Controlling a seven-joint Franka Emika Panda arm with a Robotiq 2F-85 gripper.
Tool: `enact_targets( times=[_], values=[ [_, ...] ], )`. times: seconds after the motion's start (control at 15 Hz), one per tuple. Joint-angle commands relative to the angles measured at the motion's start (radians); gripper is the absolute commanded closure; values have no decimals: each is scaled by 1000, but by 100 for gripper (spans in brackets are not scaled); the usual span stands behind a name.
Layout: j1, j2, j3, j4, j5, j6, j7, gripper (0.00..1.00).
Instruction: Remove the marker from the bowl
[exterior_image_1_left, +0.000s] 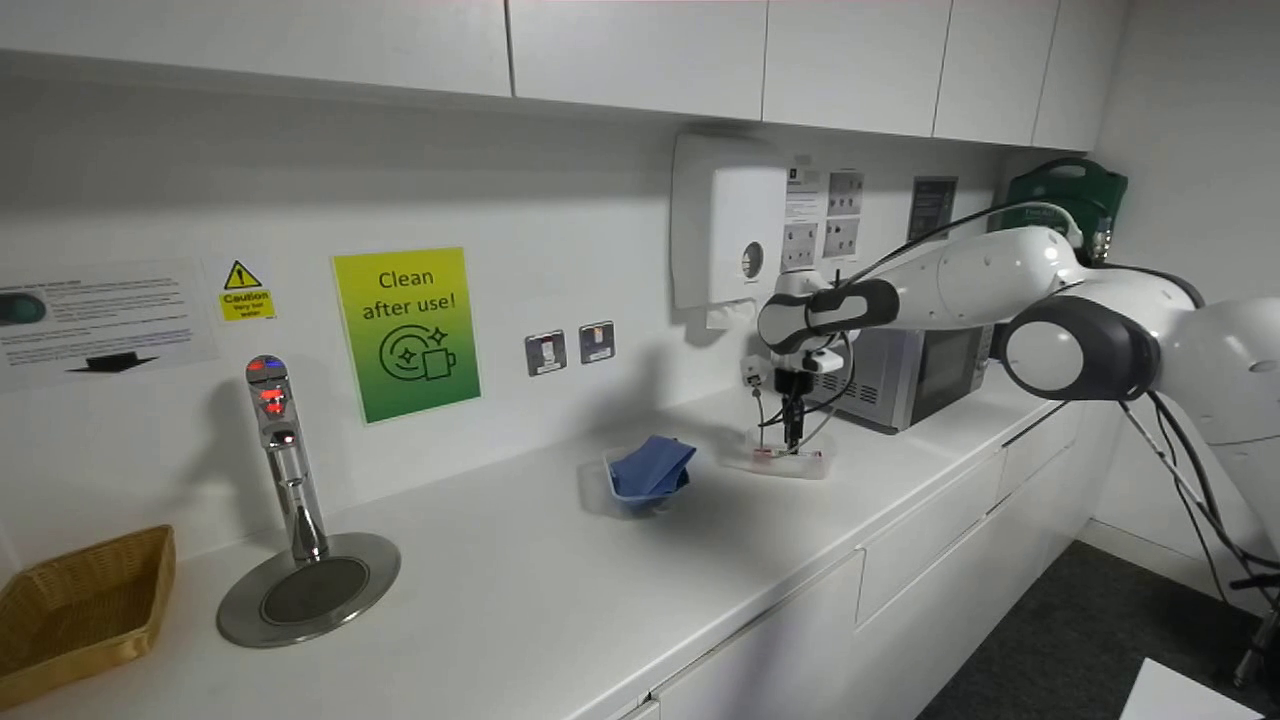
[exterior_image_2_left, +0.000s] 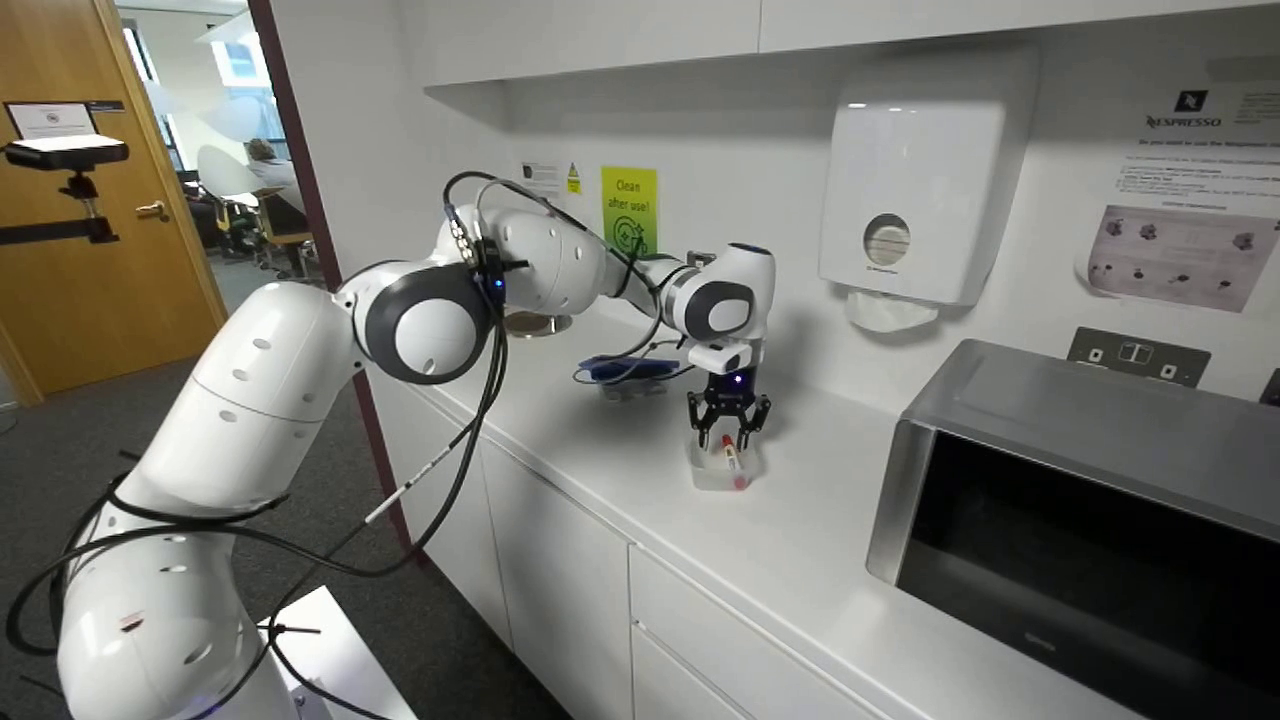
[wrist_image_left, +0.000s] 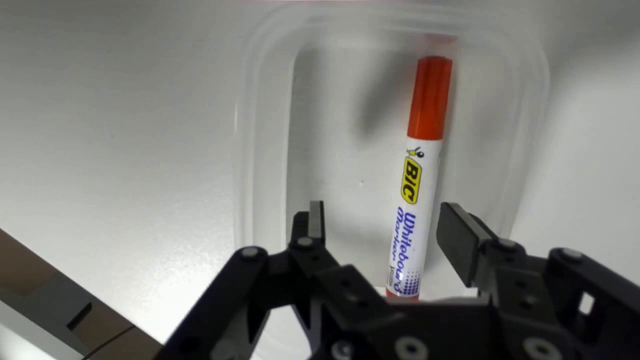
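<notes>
I hold the fingers (wrist_image_left: 460, 245) wide at the bowl (wrist_image_left: 340, 160), one either side of the marker (wrist_image_left: 421, 172), so closing should pinch it.

In an exterior view, you see the wall (exterior_image_1_left: 580, 220) darker just under the cupboards (exterior_image_1_left: 635, 50), and the tap (exterior_image_1_left: 291, 475) throws a soft shadow. In the wrist view, the counter (wrist_image_left: 150, 280) shines at lower left, yet the marker (wrist_image_left: 417, 175) appears sharp to you.
</notes>
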Motion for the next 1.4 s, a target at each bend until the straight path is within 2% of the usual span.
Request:
enact_targets(
  times=[0.0, 0.67, 1.33],
  values=[
    [19, 3, -26, 6, -44, -9, 46, 32],
    [65, -2, -38, -5, -150, 13, 105, 27],
    [59, 21, -10, 7, -136, 4, 72, 23]
  ],
)
